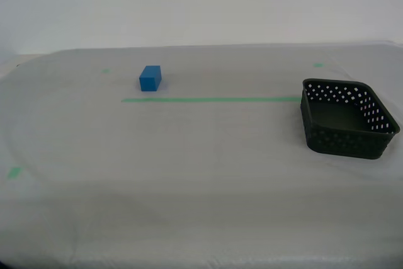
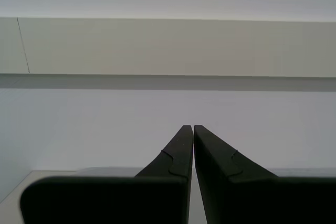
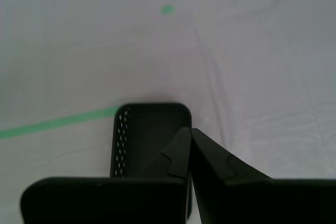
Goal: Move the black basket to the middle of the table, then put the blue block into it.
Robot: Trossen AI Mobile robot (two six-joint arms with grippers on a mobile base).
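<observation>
The black basket (image 1: pixel 345 118) stands empty at the exterior view's right, just past the end of the green tape line (image 1: pixel 211 99) on the table (image 1: pixel 189 174). The blue block (image 1: pixel 150 78) rests beyond that line, toward the exterior view's left. Neither arm shows in the exterior view. My first gripper (image 3: pixel 190 128) is shut with nothing in it and hovers above the basket (image 3: pixel 149 129), which lies under its fingers. My second gripper (image 2: pixel 192 126) is also shut and empty, pointing at a pale wall with only the table's far edge below it.
Small green tape bits (image 1: pixel 14 172) mark the cloth near the exterior view's left edge and at the back (image 1: pixel 318 65). A plain white wall (image 1: pixel 201 4) rises behind the table. Bare cloth stretches between block and basket.
</observation>
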